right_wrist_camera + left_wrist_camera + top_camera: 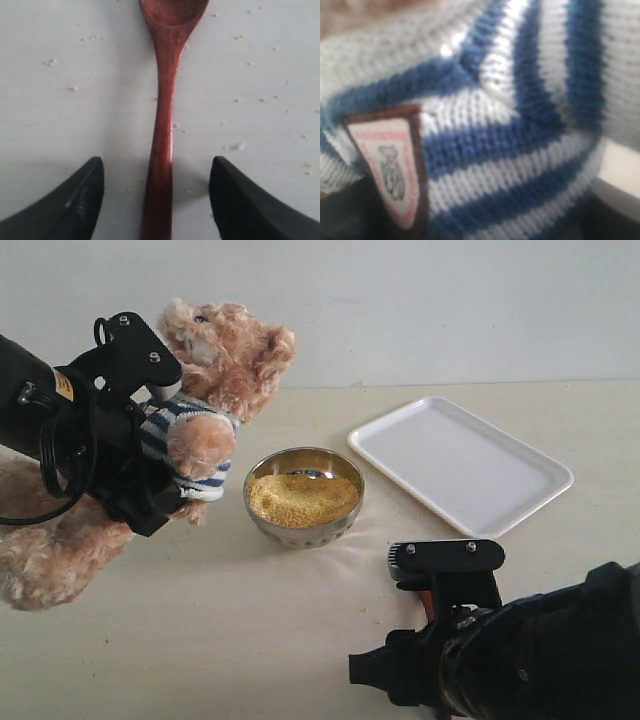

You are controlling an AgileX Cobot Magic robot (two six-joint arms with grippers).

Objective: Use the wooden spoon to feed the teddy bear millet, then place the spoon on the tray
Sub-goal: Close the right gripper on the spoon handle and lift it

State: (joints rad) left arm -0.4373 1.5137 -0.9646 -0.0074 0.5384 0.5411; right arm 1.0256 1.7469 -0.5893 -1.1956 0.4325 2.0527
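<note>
- Teddy bear is left of the steel bowl in the exterior view. Its long axis slants: legs low on the bench, farther from the bowl, head high and nearer the bowl. One paw hangs just beside the bowl's left rim.
- Left pincer is clamped on the bear's torso. One black finger shows beside the striped shirt. Its wrist view is filled by the navy-and-white knit and the crest badge.
- Tray lies flat to the right of the bowl and farther back, close to it but not touching. Its long side runs diagonally, from the far corner nearest the bowl out to the near right.
- Right pincer is low over the bench, right of the bowl and nearer the camera. Its fingers are apart, one on each side of the spoon handle, touching neither side.
- Millet fills the bowl in a flat golden heap.
- Wooden spoon lies on the bench with its hollow facing up. Its handle runs straight down the middle of the gap and its oval end points away from the pincer.
- Stray grains dot the bench around the spoon.
</note>
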